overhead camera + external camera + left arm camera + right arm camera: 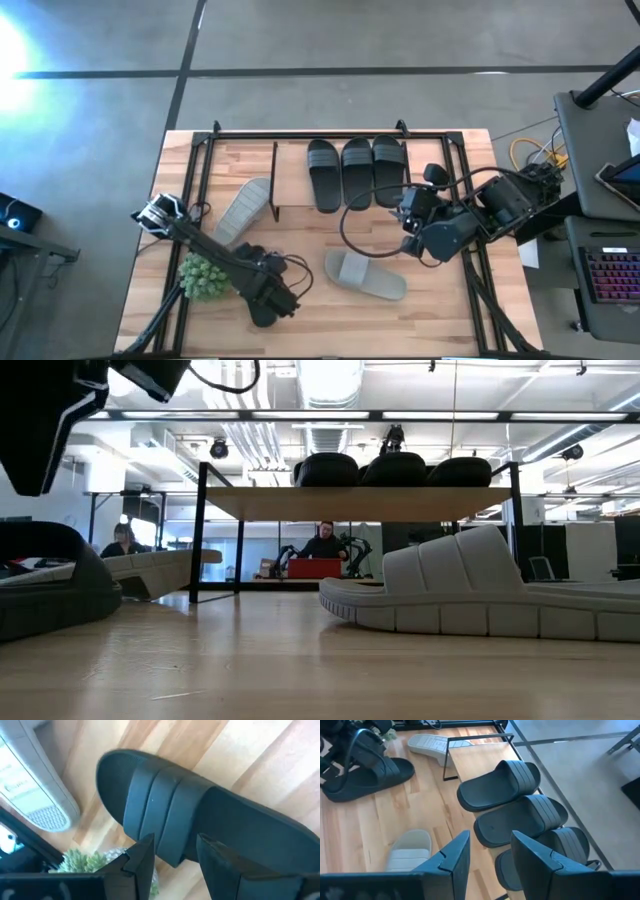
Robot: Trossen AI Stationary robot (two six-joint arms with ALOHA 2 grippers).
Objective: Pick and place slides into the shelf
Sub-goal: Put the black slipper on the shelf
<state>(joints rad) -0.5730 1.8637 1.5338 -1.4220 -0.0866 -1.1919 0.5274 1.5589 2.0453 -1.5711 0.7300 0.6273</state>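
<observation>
The black slides (500, 782) look matt and ribbed. The grey slide (480, 595) looks soft like foam. The table (440, 320) is smooth pale wood.

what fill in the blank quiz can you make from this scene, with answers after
1. The number of black slides lined up on the shelf top is ____.
2. The slide lying on the table between the two arms is coloured ____.
3. The left gripper has its fingers above a ____ slide.
4. The small plant beside the left arm is coloured ____.

Missing words: three; grey; black; green
</observation>
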